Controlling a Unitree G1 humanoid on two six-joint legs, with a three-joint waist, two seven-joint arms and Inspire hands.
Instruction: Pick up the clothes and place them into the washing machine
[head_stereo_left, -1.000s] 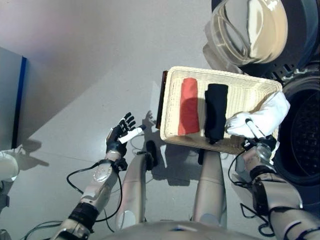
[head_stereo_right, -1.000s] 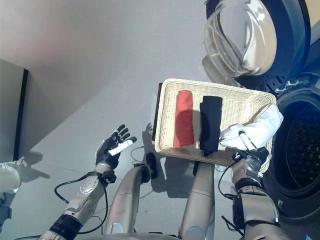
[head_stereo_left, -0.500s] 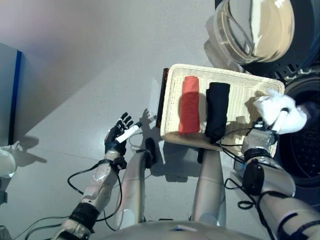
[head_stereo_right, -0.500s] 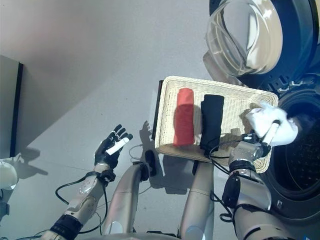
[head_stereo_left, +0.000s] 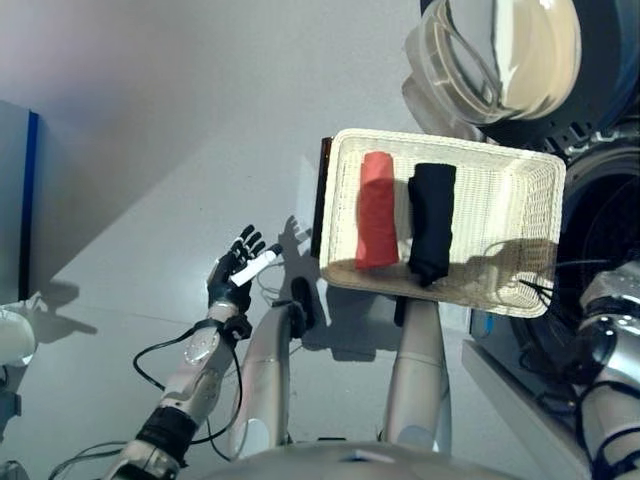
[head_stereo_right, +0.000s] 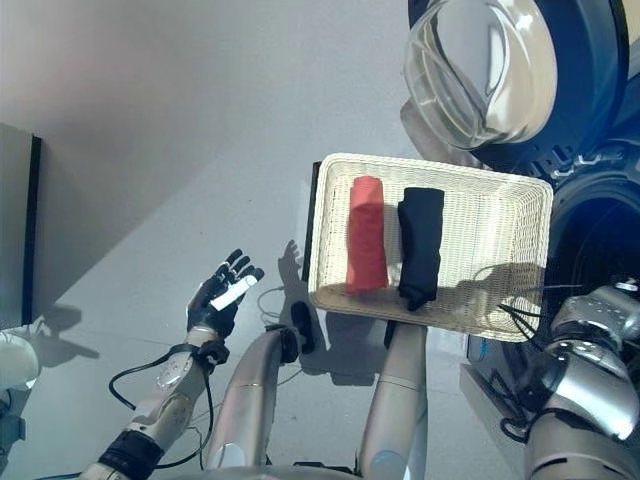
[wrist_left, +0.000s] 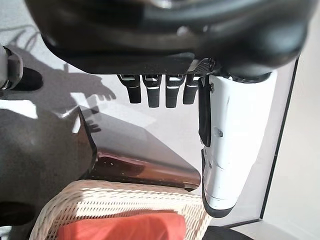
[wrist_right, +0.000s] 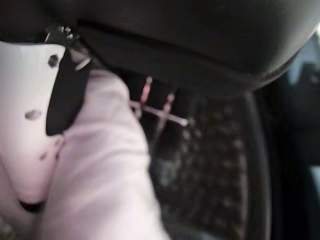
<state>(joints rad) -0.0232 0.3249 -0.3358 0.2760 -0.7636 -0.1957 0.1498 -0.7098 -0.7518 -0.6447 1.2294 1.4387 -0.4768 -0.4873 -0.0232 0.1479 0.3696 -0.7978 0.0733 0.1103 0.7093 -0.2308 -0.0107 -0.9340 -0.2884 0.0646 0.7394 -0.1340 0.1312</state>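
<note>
Wicker is the material of the pale basket (head_stereo_left: 520, 190), which is seen just beside the open front of the washing machine (head_stereo_left: 600, 230), its glass door (head_stereo_left: 505, 50) swung wide above. Two folded garments are noted lying side by side in the basket's left half: a red cloth (head_stereo_left: 377, 210) and, to its right and apart from it, a black cloth (head_stereo_left: 432, 220). The basket's right half is seen bare. A white cloth (wrist_right: 105, 185) is recorded in the right wrist view, pressed against the white-covered thumb of the right hand (wrist_right: 30, 115), with the dark perforated drum (wrist_right: 210, 165) of the machine directly beyond it. The thumb lies against the cloth; the fingers are hidden, but the cloth is gripped. In the eye views only the right forearm is shown, reaching into the machine's opening, and the hand itself is concealed there. The left hand (head_stereo_left: 236, 272) is held out over the grey floor (head_stereo_left: 150, 150), well apart from the basket, with its fingers spread and straight and nothing held. In the left wrist view the same straight fingers (wrist_left: 155, 92) are confirmed, with the basket's rim and the red cloth visible beyond them.
</note>
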